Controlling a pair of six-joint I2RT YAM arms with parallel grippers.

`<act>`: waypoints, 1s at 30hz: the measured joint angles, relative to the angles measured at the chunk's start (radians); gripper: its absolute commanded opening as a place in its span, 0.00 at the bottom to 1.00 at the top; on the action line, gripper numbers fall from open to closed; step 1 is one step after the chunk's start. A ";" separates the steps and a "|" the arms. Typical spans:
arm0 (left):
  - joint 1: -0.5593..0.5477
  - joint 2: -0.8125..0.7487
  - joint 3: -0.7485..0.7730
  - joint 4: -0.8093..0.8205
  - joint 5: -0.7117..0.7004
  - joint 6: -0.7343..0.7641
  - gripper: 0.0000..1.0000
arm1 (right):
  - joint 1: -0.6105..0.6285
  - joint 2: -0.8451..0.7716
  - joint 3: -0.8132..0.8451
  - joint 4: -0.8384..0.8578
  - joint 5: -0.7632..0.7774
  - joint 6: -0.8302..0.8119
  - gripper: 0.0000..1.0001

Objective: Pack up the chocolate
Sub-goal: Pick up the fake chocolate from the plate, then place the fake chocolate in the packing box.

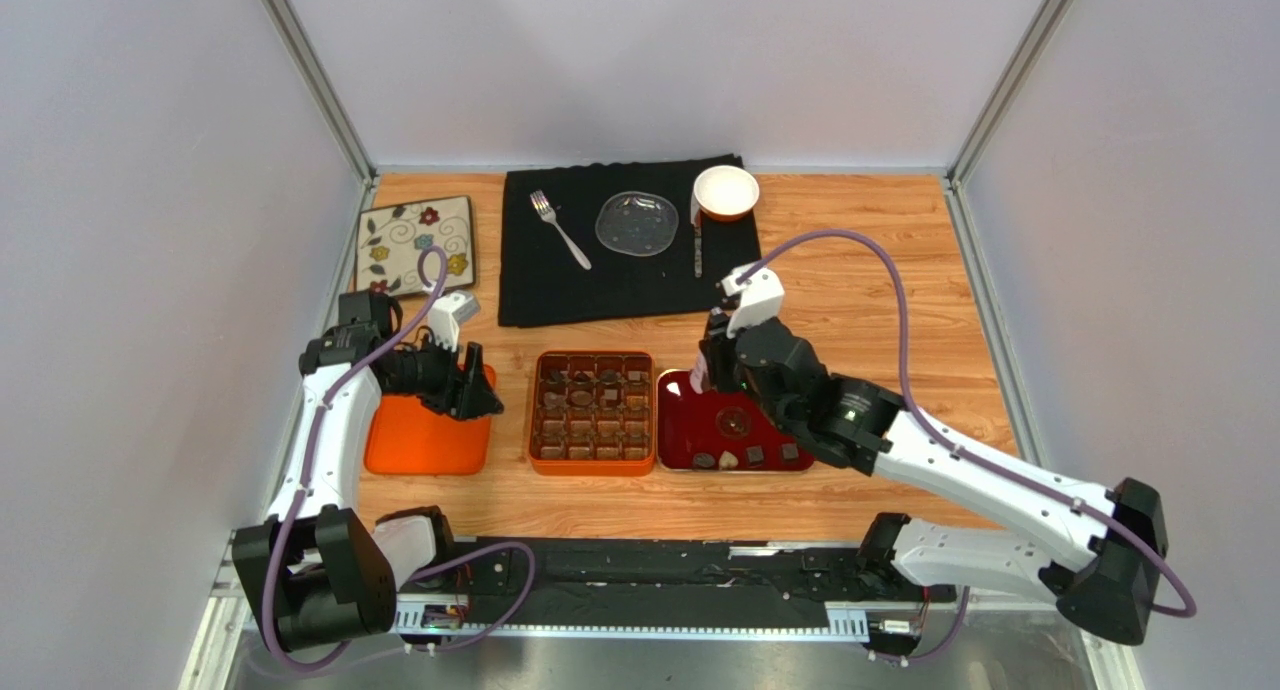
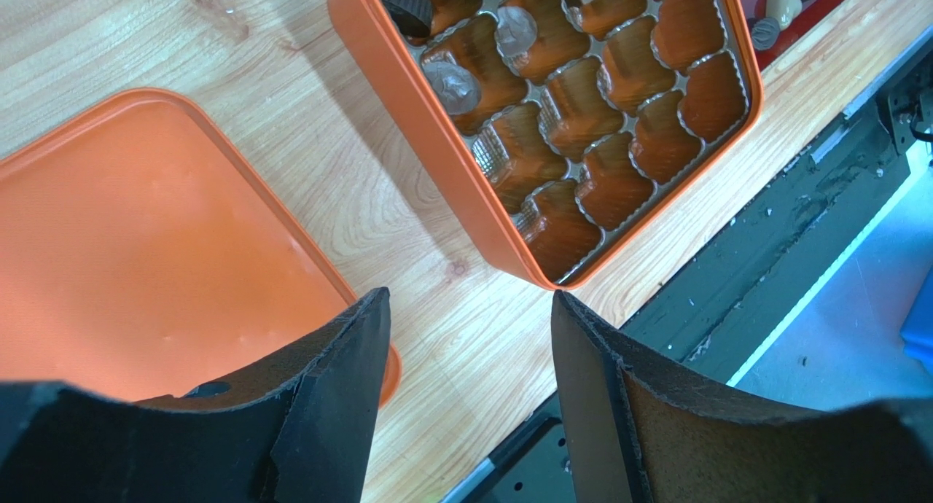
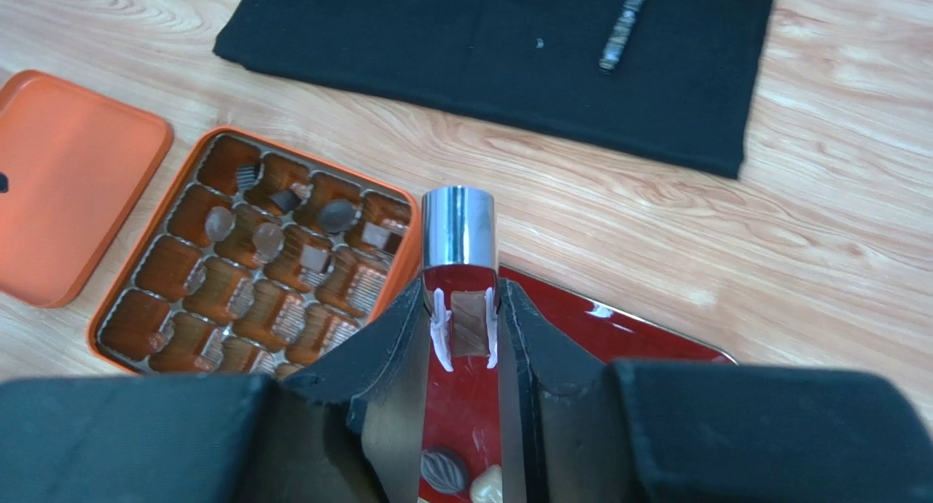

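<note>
A: Step in hand?

B: Looks like moving one chocolate piece (image 3: 469, 323) from the red tray (image 1: 679, 420), just right of the orange box (image 1: 592, 468), into the box.

A: How to do it well?

B: Keep the squeeze steady and lift clear of the box's right wall. Go left to a free cell; the cells on the box's near side look empty. Lower into the cell before letting go, so the piece doesn't bounce.

A: Right gripper (image 3: 462, 301)?

B: Closed narrow on metal tongs (image 3: 458, 230). The tongs' white tips pinch the piece, just right of the box.

A: Left gripper (image 2: 465, 306)?

B: Jaws wide apart, holding nothing. It's over the table just left of the box, beside the lid (image 2: 142, 241).

A: Other chocolates?

B: Several sit in the box's far cells (image 1: 579, 375), and a few loose pieces (image 1: 729, 459) lie on the tray.
</note>
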 measured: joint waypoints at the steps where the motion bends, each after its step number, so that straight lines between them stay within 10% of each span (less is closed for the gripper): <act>1: 0.000 0.000 0.000 0.000 0.000 0.000 0.64 | 0.006 0.027 0.012 0.018 -0.006 -0.004 0.20; 30: 0.001 -0.009 0.000 -0.001 0.000 0.001 0.63 | 0.090 0.402 0.177 0.185 -0.103 -0.034 0.27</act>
